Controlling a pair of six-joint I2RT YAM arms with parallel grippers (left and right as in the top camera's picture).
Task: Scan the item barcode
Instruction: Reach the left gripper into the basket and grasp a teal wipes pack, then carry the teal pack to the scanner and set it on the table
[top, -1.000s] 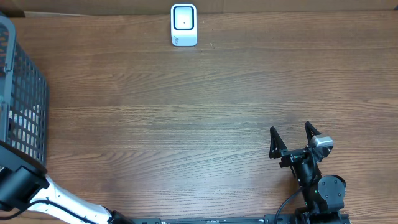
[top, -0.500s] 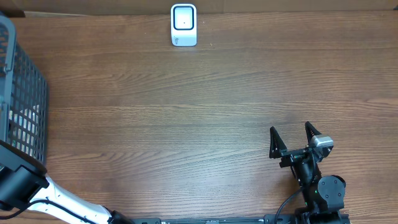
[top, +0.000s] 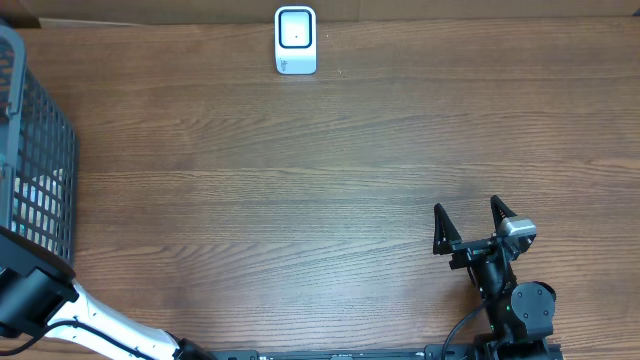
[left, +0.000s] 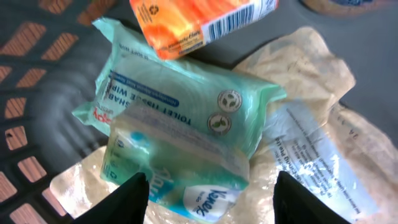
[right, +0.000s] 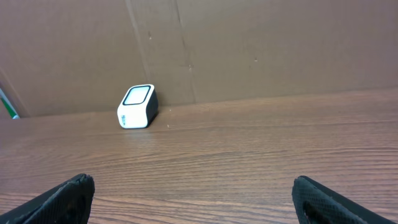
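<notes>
Left wrist view: wipes pack (left: 186, 118) looks soft, light, slippery (crinkly film); pinch across its width; left gripper (left: 210, 190) straddles it, grip unclear.

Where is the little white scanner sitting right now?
From overhead, the scanner stands at the table's far edge, slightly left of centre, by the cardboard wall.

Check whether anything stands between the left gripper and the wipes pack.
Nothing visible does. The left gripper hangs open just above the wipes pack, which lies on top of a bag. An orange box sits only at its far edge.
</notes>
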